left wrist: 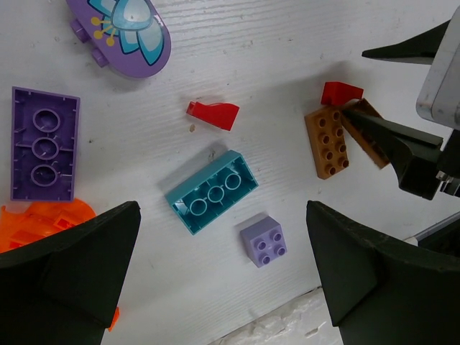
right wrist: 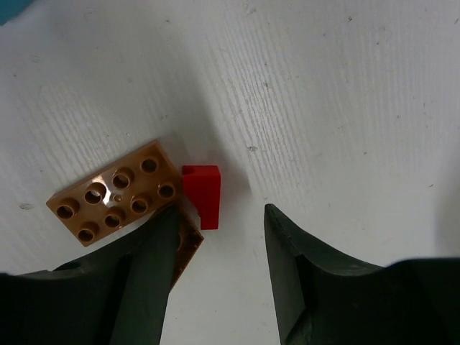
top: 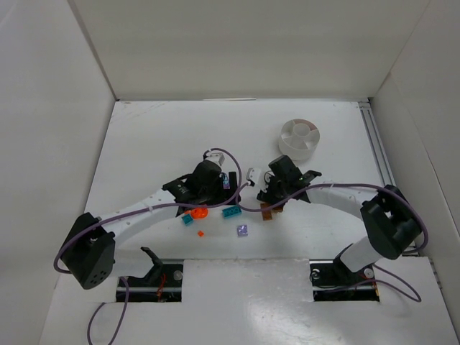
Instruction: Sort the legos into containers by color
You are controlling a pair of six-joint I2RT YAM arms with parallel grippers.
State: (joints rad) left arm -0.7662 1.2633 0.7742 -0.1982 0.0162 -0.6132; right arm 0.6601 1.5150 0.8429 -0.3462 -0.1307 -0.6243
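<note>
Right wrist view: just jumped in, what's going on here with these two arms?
The right gripper is down at the table, jaws open and holding nothing, with a small red brick just ahead of the gap, beside a brown plate. The left gripper hovers wide open above a teal brick. No brick shows in the white dish, so sorting looks barely started.
</note>
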